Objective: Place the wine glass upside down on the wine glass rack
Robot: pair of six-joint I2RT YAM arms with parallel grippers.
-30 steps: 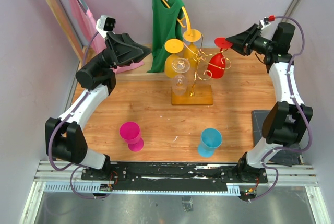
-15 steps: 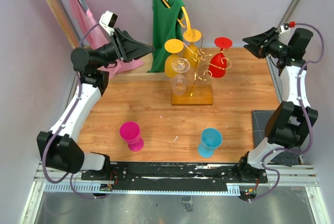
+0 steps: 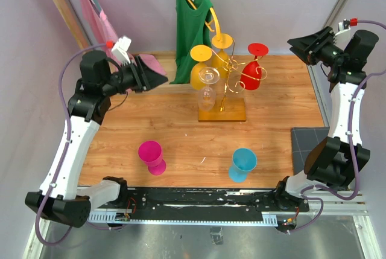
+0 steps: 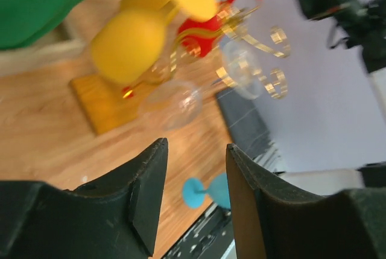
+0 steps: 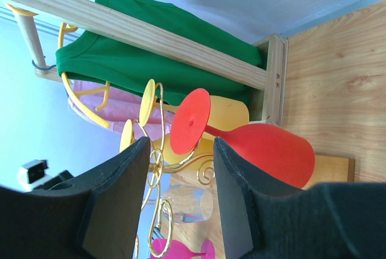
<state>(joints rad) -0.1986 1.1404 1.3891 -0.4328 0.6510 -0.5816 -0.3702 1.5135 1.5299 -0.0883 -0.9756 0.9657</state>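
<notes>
Four wine glasses [image 3: 201, 73] we count inverted on the far-centre wine glass rack [image 3: 222, 113], two yellow glasses [image 3: 199, 60] [image 3: 222, 41], one red glass [image 3: 250, 76], one clear glass [image 3: 208, 94], one pink glass [image 3: 151, 155], one blue glass [image 3: 243, 162] on the table [image 3: 181, 123], left gripper [image 3: 163, 78], right gripper [image 3: 292, 44], jaws parted, empty

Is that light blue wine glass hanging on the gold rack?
No, the light blue plastic wine glass stands on the wooden table, well apart from the gold wire rack.

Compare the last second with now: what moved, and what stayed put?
The right gripper backed off rightward from the red glass, which hangs on the rack; its jaws are open, empty. The left gripper drew back toward the near-left, open, empty. Rack, pink glass and blue glass did not move.
</notes>
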